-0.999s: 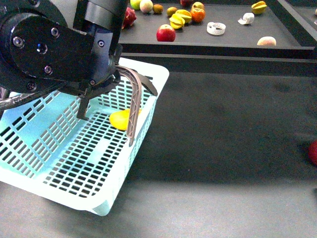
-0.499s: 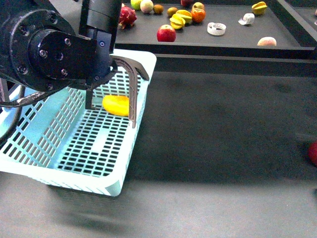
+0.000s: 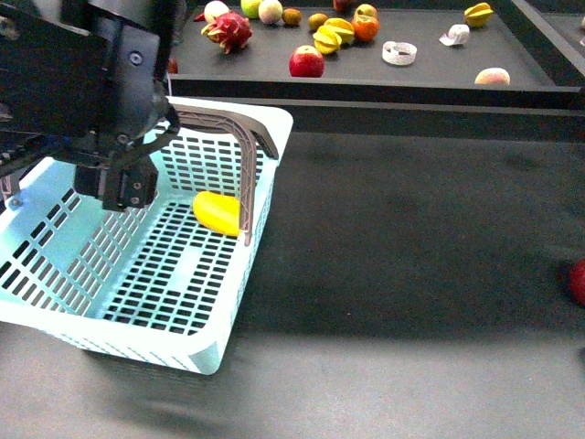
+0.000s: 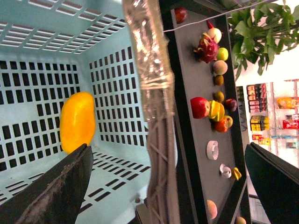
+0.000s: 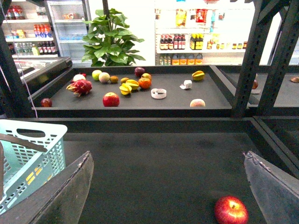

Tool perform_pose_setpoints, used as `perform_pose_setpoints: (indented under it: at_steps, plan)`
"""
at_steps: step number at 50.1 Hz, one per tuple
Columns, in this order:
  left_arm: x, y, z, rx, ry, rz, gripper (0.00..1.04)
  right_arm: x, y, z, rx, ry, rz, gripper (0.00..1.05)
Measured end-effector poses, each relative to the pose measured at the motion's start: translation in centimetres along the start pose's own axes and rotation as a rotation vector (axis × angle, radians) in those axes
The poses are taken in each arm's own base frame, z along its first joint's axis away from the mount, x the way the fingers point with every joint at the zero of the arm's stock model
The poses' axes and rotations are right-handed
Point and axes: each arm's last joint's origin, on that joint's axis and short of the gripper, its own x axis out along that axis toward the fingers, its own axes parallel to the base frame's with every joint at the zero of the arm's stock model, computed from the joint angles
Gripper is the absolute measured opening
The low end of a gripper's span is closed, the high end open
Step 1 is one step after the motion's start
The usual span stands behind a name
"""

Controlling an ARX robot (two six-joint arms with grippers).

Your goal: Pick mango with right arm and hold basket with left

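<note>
The pale turquoise basket point(image 3: 137, 274) stands at the left of the dark table. The yellow mango point(image 3: 218, 212) lies inside it against the wall under the grey-brown handle point(image 3: 245, 165). My bulky black left arm point(image 3: 82, 82) hangs over the basket's far left side. In the left wrist view my left gripper point(image 4: 168, 196) is open; the handle point(image 4: 152, 70) runs between its jaws without touching them, and the mango point(image 4: 77, 122) lies just beyond one fingertip point(image 4: 60, 182). My right gripper point(image 5: 166, 196) is open and empty over bare table, far from the basket point(image 5: 28, 158).
A red apple point(image 5: 231, 210) lies on the table near my right gripper and shows at the right edge of the front view point(image 3: 578, 279). A raised shelf point(image 3: 430, 69) behind holds a red apple point(image 3: 306, 61), a dragon fruit point(image 3: 225, 30), starfruit point(image 3: 329, 37) and other fruit.
My left arm has moved left over the basket. The basket has shifted and turned with it, and the mango has moved only with the basket.
</note>
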Motion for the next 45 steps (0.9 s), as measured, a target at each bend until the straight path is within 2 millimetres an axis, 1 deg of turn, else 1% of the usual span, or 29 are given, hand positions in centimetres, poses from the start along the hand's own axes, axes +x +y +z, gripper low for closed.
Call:
perform_pose_setpoints:
  at_steps: [5, 8, 11, 20, 26, 27, 29, 31, 33, 35, 36, 37, 39, 41, 44, 45]
  plan:
    - [-2.4, 0.4, 2.0, 0.055, -0.019, -0.051, 0.99, 0.0, 0.0, 0.0, 0.000, 0.000, 0.000, 0.96]
    - [-3.7, 1.0, 3.3, 0.098, -0.033, -0.078, 0.99, 0.0, 0.0, 0.0, 0.000, 0.000, 0.000, 0.96]
    - [-4.5, 1.6, 4.2, 0.119, -0.043, -0.091, 0.99, 0.0, 0.0, 0.0, 0.000, 0.000, 0.000, 0.96]
    - [-5.8, 3.5, 6.8, 0.188, -0.076, -0.073, 0.99, 0.0, 0.0, 0.0, 0.000, 0.000, 0.000, 0.96]
    - [-5.9, 3.6, 7.3, 0.211, -0.089, -0.071, 0.99, 0.0, 0.0, 0.0, 0.000, 0.000, 0.000, 0.96]
    - [-5.8, 3.8, 7.3, 0.253, -0.065, -0.089, 0.97, 0.0, 0.0, 0.0, 0.000, 0.000, 0.000, 0.96]
    - [-5.7, 4.3, 7.5, 0.314, 0.010, -0.198, 0.90, 0.0, 0.0, 0.0, 0.000, 0.000, 0.000, 0.96]
    - [-5.9, 4.9, 7.9, 0.459, 0.049, -0.318, 0.83, 0.0, 0.0, 0.0, 0.000, 0.000, 0.000, 0.96]
    - [-6.4, 5.4, 8.3, 0.566, 0.051, -0.394, 0.77, 0.0, 0.0, 0.0, 0.000, 0.000, 0.000, 0.96]
    - [-7.4, 5.6, 9.3, 0.758, -0.002, -0.500, 0.67, 0.0, 0.0, 0.0, 0.000, 0.000, -0.001, 0.96]
    - [-7.7, 5.5, 9.6, 0.844, -0.026, -0.517, 0.63, 0.0, 0.0, 0.0, 0.000, 0.000, -0.001, 0.96]
    - [-8.4, 5.4, 10.4, 0.953, -0.072, -0.538, 0.56, 0.0, 0.0, 0.0, 0.000, 0.000, -0.001, 0.96]
    - [-9.3, 5.4, 11.2, 1.043, -0.122, -0.556, 0.47, 0.0, 0.0, 0.0, 0.000, 0.000, -0.001, 0.96]
    - [-9.9, 5.7, 11.9, 1.100, -0.150, -0.558, 0.38, 0.0, 0.0, 0.0, 0.000, 0.000, -0.001, 0.96]
    - [-10.7, 6.7, 12.7, 1.159, -0.161, -0.545, 0.22, 0.0, 0.0, 0.0, 0.000, 0.000, 0.000, 0.96]
    - [-10.8, 6.9, 12.9, 1.170, -0.160, -0.540, 0.18, 0.0, 0.0, 0.0, 0.000, 0.000, 0.000, 0.96]
